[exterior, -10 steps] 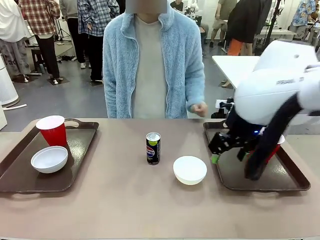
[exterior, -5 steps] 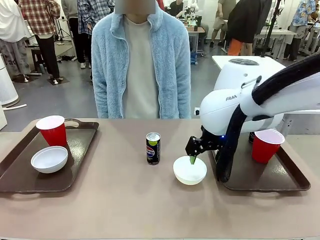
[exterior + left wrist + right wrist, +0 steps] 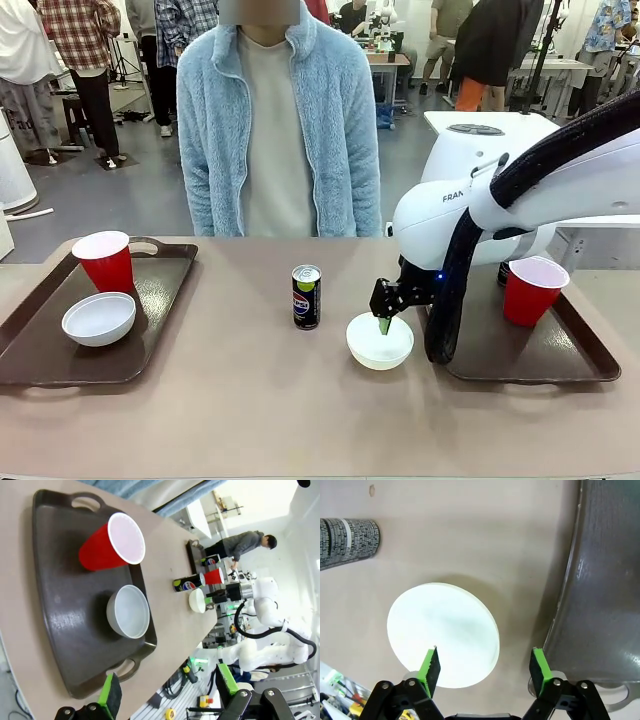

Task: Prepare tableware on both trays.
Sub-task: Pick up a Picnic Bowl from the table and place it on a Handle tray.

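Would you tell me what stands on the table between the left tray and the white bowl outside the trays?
In the front view, an upright dark soda can stands on the tabletop between the left tray and that white bowl, apart from both.

The right arm (image 3: 445, 225) hides the left end of the right tray (image 3: 560, 365) in the front view. In the right wrist view the can (image 3: 347, 542), its print too small to read, runs off the left edge, and the right tray runs off the right edge.
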